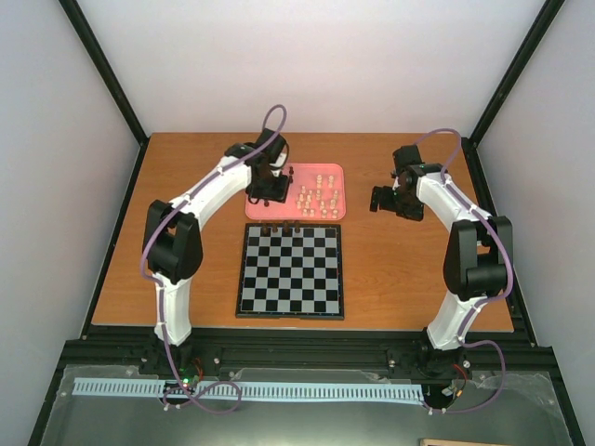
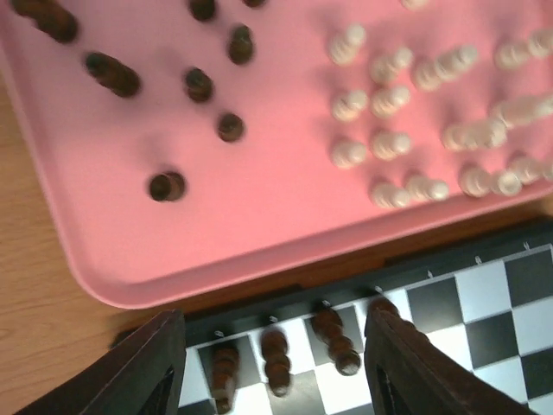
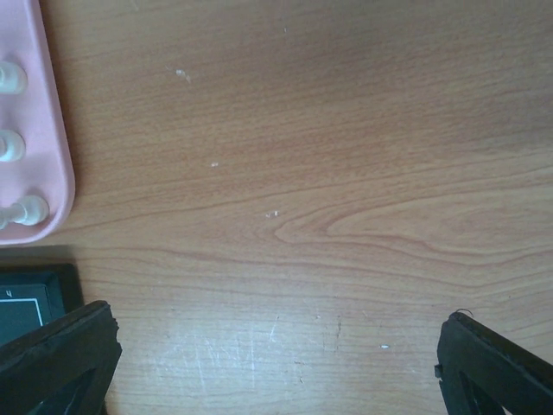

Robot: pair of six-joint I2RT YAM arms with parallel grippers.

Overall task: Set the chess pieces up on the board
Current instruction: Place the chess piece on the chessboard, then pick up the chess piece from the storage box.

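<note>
Pink tray point(image 1: 290, 177) lies on the wooden desk point(image 1: 186, 279), just beyond the far edge of the board point(image 1: 290, 279), and carries most of the chess pieces: dark pieces point(image 2: 199, 84) scattered on its left part and pale pieces point(image 2: 389, 143) clustered on its right. A few more dark ones point(image 2: 276, 359) stand in a line on the board's far row, toward its left corner.

From above, the left hand point(image 1: 266, 191) hangs over the near left part of the tray, close to that far row. Its wrist view shows its fingers point(image 2: 147, 372) apart, with three of the board's dark pieces upright in the gap between them, none gripped; a fourth stands right by the tip of the other finger, and whether they touch cannot be told.

Well to the right of the tray, the right hand point(image 1: 383, 200) hovers over bare desk. Its fingers point(image 3: 60, 346) are spread wide with only wood grain between them. The tray's edge with pale pieces and a corner of the board lie off to its left.
</note>
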